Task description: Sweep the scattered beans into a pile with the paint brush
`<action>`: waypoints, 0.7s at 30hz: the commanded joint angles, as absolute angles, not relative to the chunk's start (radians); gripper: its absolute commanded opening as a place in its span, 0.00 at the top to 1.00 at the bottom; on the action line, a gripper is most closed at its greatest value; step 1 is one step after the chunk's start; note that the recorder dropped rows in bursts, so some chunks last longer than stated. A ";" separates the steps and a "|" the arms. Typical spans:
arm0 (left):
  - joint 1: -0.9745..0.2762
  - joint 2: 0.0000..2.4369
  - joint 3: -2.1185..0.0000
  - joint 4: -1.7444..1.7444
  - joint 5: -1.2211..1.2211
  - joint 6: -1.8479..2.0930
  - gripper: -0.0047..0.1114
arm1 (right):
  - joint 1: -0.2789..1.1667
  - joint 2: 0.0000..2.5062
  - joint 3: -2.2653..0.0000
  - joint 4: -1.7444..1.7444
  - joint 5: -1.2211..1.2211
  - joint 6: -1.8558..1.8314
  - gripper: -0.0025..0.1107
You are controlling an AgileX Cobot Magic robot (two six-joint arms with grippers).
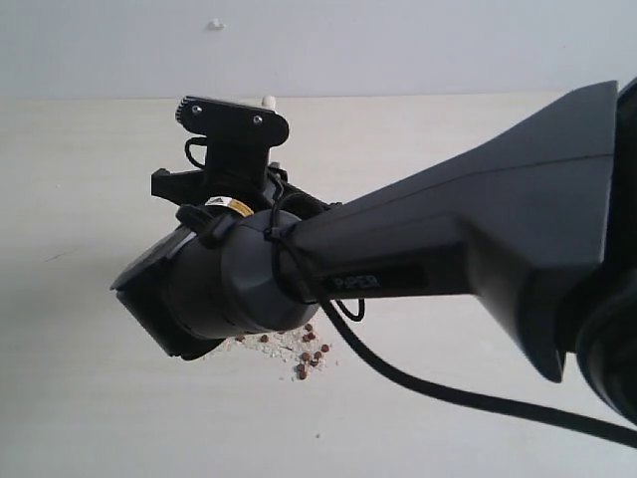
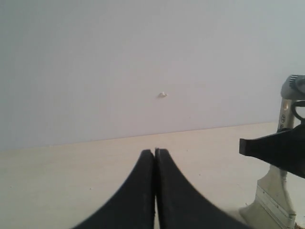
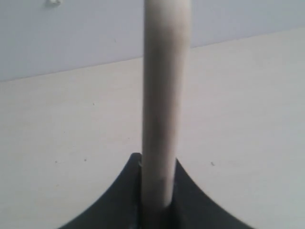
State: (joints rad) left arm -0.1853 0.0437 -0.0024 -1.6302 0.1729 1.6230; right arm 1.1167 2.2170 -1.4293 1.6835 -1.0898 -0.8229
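Observation:
A small clump of reddish-brown beans (image 1: 311,357) lies on the pale table among fine whitish grains (image 1: 267,344). Part of it is hidden under my right arm (image 1: 448,239), which reaches across the middle. My right gripper (image 3: 157,164) is shut on the paint brush's pale wooden handle (image 3: 164,90), which stands upright. The left wrist view shows the brush's silver ferrule (image 2: 274,188) and whitish bristles (image 2: 264,214) resting on the table, with a right finger (image 2: 274,148) in front of the handle. My left gripper (image 2: 155,151) is shut on nothing, high over bare table, apart from the brush.
The pale wooden table (image 1: 80,299) runs back to a plain white wall with a small speck (image 1: 217,24). A black cable (image 1: 448,393) hangs from the right arm over the table near the beans.

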 commanded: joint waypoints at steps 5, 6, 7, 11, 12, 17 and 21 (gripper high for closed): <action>-0.190 0.038 0.000 -1.629 0.172 1.623 0.96 | 1.145 2.143 -1.430 1.595 -1.096 -0.833 0.98; -0.190 0.038 0.000 -1.629 0.172 1.623 0.96 | 1.153 2.137 -1.430 1.562 -1.094 -0.826 0.98; -0.190 0.038 0.000 -1.629 0.172 1.623 0.96 | 1.159 2.132 -1.430 1.534 -1.090 -0.824 0.98; -0.190 0.038 0.000 -1.629 0.172 1.623 0.96 | 1.184 2.124 -1.430 1.477 -1.035 -0.786 0.98; -0.190 0.038 0.000 -1.629 0.172 1.623 0.96 | 1.187 2.124 -1.430 1.481 -1.013 -0.755 0.98; -0.190 0.038 0.000 -1.629 0.172 1.623 0.96 | 1.191 2.149 -1.430 1.432 -0.848 -0.565 0.98; -0.190 0.038 0.000 -1.629 0.172 1.623 0.96 | 1.193 2.196 -1.430 1.323 -0.751 -0.457 0.98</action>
State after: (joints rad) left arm -0.1853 0.0437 -0.0024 -1.6302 0.1729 1.6230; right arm 1.1881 2.1680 -1.4293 1.4065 -0.8157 -0.5277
